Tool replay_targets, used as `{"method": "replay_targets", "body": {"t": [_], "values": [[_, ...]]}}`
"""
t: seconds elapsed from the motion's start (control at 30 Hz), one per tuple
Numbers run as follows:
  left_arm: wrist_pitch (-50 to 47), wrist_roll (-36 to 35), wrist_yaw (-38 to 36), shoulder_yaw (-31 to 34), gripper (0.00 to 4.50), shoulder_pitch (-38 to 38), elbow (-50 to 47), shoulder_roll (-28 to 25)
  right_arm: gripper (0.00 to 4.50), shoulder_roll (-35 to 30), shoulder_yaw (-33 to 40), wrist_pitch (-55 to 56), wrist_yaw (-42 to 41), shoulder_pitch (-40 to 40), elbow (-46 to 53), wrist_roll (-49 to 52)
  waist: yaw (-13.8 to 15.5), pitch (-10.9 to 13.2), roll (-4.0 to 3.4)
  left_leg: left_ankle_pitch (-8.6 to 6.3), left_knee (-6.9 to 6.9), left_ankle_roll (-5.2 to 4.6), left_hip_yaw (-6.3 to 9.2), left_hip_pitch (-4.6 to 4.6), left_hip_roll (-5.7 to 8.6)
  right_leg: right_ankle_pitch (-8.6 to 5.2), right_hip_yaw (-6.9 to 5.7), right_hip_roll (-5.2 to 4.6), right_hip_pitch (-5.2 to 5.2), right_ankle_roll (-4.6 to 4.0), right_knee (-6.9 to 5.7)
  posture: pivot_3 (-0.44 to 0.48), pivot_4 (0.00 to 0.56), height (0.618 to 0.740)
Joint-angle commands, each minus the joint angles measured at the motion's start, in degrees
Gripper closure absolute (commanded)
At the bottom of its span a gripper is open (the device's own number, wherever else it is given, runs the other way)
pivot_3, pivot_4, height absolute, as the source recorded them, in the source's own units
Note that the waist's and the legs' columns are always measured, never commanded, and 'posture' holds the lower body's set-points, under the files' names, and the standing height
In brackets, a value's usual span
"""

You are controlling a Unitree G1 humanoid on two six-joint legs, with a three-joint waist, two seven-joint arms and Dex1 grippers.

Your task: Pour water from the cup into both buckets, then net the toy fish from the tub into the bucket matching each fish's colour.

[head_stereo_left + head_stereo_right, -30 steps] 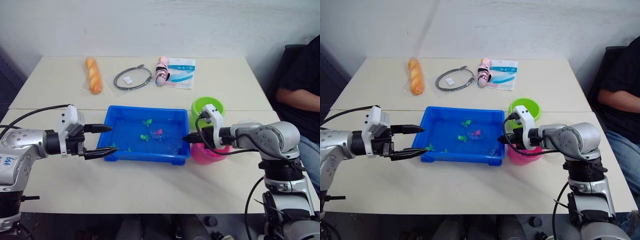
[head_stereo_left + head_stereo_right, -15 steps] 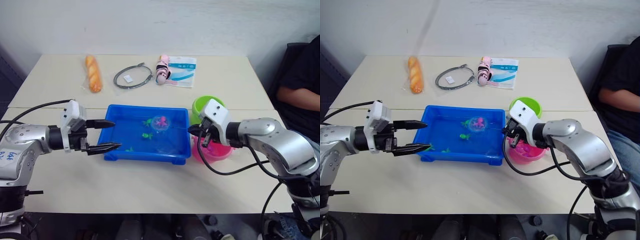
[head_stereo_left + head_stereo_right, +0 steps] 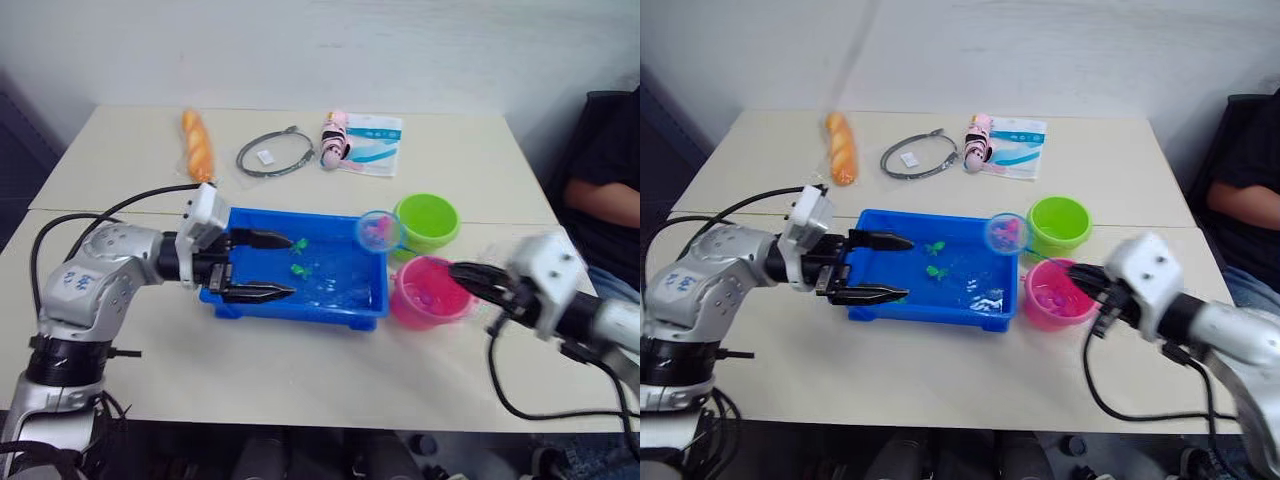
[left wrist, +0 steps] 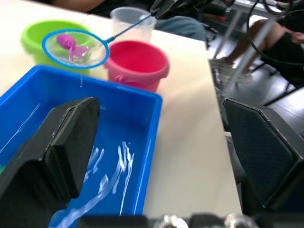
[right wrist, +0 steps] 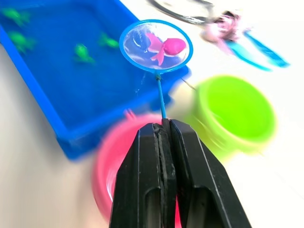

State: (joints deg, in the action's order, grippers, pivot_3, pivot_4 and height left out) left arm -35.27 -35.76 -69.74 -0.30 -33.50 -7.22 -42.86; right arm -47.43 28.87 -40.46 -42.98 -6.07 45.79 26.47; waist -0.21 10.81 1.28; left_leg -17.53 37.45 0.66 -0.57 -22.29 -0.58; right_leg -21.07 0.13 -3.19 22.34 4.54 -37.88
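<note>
A: Right wrist view, first entry. The right gripper (image 5: 163,124) is pinching its two black fingers together on the thin blue handle of the net (image 5: 156,46). A pink fish (image 5: 166,47) is lying in the mesh.

B: Where is the hoop sitting?

A: Head views are showing it raised over the far right corner of the blue tub (image 3: 300,305), just beside the lime green bucket (image 3: 427,221). The pink bucket (image 3: 428,291) is standing nearer the robot, close against the tub's right end and just beside the green one. The handle is running from the hoop across the pink bucket to the right gripper, which is hanging at the pink bucket's right side.

B: And the left side?

A: The left gripper (image 3: 273,265) is hovering over the left part of the tub, fingers spread well apart, gripping nothing. Green fish (image 3: 298,268) are lying in the tub; two are showing plainly in the head views, and more in the right wrist view, though I cannot give a sure count.

B: The cup?

A: Left wrist view is showing a clear cup (image 4: 132,23) standing behind the pink bucket. Something small and pink is possibly lying inside the pink bucket, but it is too blurred to name.

B: Other items?

A: On the far half of the table (image 3: 300,390): a bread loaf (image 3: 199,145), a grey cable loop (image 3: 274,153), a pink toy (image 3: 334,136) and a printed packet (image 3: 374,143). A seated person (image 3: 600,190) is showing at the right edge.
</note>
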Motion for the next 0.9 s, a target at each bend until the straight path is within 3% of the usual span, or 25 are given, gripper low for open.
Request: {"method": "replay_targets", "body": {"t": [0.03,0.23,0.47,0.63,0.9], "values": [[2.59,1.44,-2.87,-1.79,0.02,-2.45,3.10,0.99,4.50,1.79,9.95,7.99,-3.21,-8.02,2.93,-3.57,0.07,0.00,0.00,0.00,0.02,0.00,-0.02,0.04,0.00,0.00,0.01,0.00,-0.02,0.00,0.02,0.000,0.150,0.740],[5.65,4.09,-6.33,-4.72,0.02,-6.43,9.21,3.49,4.50,4.10,17.35,37.70,-7.54,-22.75,-1.39,-21.29,-0.14,-0.01,0.00,0.01,0.24,0.00,-0.09,0.13,-0.02,0.02,0.18,0.13,-0.08,0.04,-0.03,0.000,0.150,0.740],[7.69,5.91,-8.05,-5.45,0.02,-9.20,13.29,5.69,4.50,-2.17,18.05,76.65,0.81,-23.81,-13.53,-48.57,-0.52,0.00,0.01,-0.02,0.16,-0.04,-0.14,0.98,-0.06,0.04,0.31,0.26,-0.91,0.09,0.12,0.000,0.150,0.740],[8.11,6.67,-8.59,-5.24,0.02,-9.66,14.05,6.32,4.50,-3.43,17.94,81.31,6.40,-18.93,-16.56,-54.73,-0.58,0.00,0.01,0.04,0.18,0.07,-0.15,0.98,-0.10,0.04,0.38,0.34,-0.88,0.09,0.07,0.000,0.150,0.740],[8.50,7.55,-7.78,-4.49,0.02,-9.15,14.46,6.06,4.50,-5.72,18.10,88.94,7.49,-21.08,-19.81,-56.69,-0.11,0.00,0.01,0.05,0.19,0.08,-0.15,0.98,-0.13,0.04,0.38,0.33,-0.89,0.09,0.07,0.000,0.150,0.740]]}}
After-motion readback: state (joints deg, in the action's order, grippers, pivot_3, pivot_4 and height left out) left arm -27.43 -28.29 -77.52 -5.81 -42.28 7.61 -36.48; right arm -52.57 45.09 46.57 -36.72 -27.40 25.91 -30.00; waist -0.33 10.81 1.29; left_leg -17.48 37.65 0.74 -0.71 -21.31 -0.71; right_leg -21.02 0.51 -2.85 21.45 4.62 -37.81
